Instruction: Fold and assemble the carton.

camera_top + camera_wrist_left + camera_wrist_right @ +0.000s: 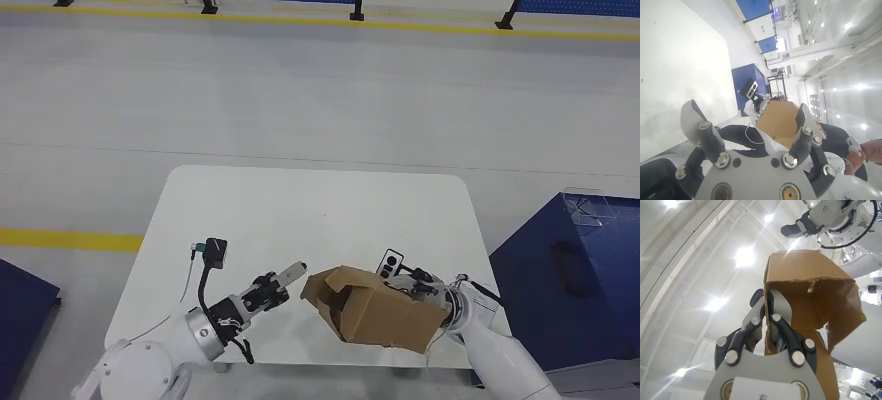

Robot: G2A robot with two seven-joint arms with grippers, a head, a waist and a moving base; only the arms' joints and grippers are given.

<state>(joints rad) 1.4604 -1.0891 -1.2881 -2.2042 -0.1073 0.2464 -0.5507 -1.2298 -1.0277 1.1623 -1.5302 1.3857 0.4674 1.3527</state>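
A brown carton (pixel 375 305) is held in the air, tipped on its side, above the table's front right edge, its open end with loose flaps facing left. My right gripper (pixel 765 298) is shut on one carton wall (pixel 810 275), one finger inside and one outside. It holds the carton from the right (pixel 440 298). My left gripper (pixel 288 274) stands open just left of the carton's open end, with nothing in it. In the left wrist view the carton (pixel 778 121) shows beyond my spread left gripper (pixel 745 115). The left gripper (pixel 793 230) also shows past the carton in the right wrist view.
The white table (pixel 300 210) is bare behind and to the left of the carton. A blue cabinet (pixel 575 270) stands off the table's right side, and another blue object (pixel 20 300) off the left edge.
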